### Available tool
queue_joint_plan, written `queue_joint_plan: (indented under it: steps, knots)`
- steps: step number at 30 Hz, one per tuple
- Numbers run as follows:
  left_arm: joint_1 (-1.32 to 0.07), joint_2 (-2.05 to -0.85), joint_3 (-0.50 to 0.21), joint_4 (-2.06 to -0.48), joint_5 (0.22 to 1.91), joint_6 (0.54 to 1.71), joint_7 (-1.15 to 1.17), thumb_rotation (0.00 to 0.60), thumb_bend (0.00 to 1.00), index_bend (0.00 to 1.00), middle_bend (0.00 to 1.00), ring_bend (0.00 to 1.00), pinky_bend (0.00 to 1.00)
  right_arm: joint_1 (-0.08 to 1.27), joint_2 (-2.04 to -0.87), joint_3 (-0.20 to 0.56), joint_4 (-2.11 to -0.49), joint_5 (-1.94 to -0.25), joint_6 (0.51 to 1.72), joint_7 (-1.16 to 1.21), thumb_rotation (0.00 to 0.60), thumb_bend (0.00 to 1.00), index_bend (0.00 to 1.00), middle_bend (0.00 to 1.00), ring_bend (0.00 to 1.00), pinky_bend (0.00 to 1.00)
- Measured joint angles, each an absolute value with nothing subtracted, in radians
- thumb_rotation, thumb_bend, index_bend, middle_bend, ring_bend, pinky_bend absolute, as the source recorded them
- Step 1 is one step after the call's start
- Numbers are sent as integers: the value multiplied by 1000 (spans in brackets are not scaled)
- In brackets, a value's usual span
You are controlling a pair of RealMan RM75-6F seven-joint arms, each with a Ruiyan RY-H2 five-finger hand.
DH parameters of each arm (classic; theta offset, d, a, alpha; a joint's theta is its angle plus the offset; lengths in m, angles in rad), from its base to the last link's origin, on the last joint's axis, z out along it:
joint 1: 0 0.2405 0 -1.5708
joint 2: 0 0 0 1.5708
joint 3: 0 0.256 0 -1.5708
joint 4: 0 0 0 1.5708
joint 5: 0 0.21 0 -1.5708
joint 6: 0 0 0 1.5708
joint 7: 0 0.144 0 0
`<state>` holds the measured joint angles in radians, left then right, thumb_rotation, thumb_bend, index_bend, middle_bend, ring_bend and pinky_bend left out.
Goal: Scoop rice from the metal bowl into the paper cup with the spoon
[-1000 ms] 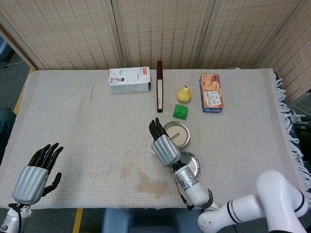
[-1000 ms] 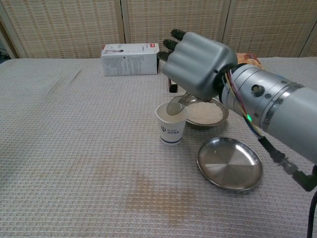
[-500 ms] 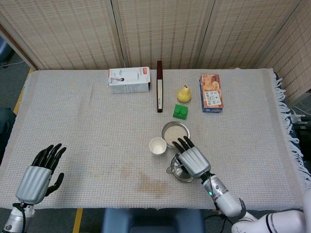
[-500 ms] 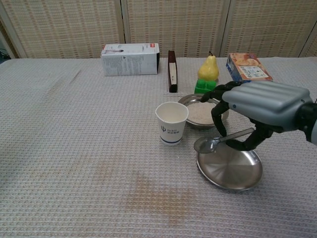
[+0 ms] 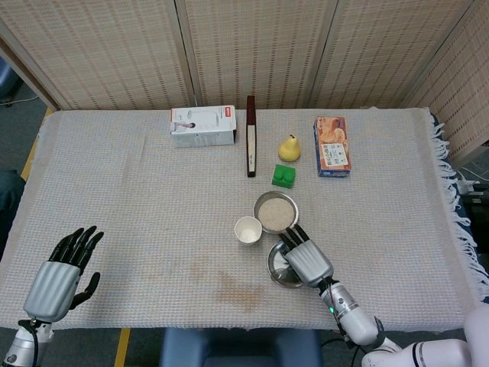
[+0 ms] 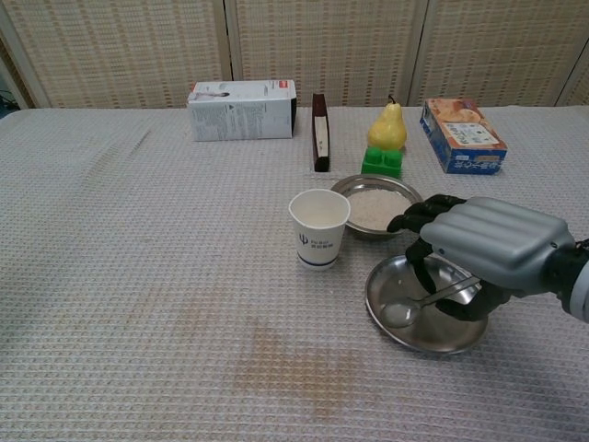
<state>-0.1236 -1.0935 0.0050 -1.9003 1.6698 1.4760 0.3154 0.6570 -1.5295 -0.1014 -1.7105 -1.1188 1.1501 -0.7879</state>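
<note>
The metal bowl (image 6: 375,204) (image 5: 276,212) holds white rice, just right of the white paper cup (image 6: 318,228) (image 5: 247,229). My right hand (image 6: 488,250) (image 5: 303,260) hovers low over an empty metal plate (image 6: 398,322) (image 5: 276,269) and grips the spoon (image 6: 414,307) by its handle. The spoon's bowl rests down in the plate, empty. My left hand (image 5: 59,277) is open near the table's front left corner, far from everything, and shows only in the head view.
Along the back stand a white carton (image 6: 242,110), a dark upright box (image 6: 319,131), a yellow pear (image 6: 386,126) behind a green block (image 6: 383,161) and an orange snack box (image 6: 462,134). A woven cloth (image 6: 138,276) covers the table.
My right hand carried the spoon from above the cup back to the right and lowered it; the spoon's bowl now lies in the empty plate. The left hand stayed put.
</note>
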Motion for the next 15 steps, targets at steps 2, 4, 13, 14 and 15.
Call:
queue_joint_plan:
  steps: [2, 4, 13, 14, 15]
  knots:
    - [-123, -1093, 5, -1901, 1669, 1476, 316, 600, 454, 0, 0, 0, 128, 655, -1534, -97, -1705, -1115, 1147, -800, 600, 414, 539, 90, 0, 0]
    - [-123, -1094, 5, -1901, 1669, 1476, 318, 600, 454, 0, 0, 0, 128, 653, -1537, -93, -1700, -1111, 1144, -814, 600, 414, 494, 90, 0, 0]
    - [-124, -1097, 3, -1901, 1660, 1471, 324, 600, 453, 0, 0, 0, 128, 648, -1519, -73, -1715, -1091, 1125, -834, 600, 414, 337, 90, 0, 0]
    - [-124, -1097, 3, -1900, 1659, 1471, 324, 600, 454, 0, 0, 0, 128, 647, -1515, -71, -1720, -1091, 1126, -833, 600, 414, 337, 89, 0, 0]
    - [-124, -1097, 3, -1900, 1659, 1471, 324, 600, 454, 0, 0, 0, 128, 646, -1509, -68, -1727, -1094, 1129, -830, 600, 414, 335, 89, 0, 0]
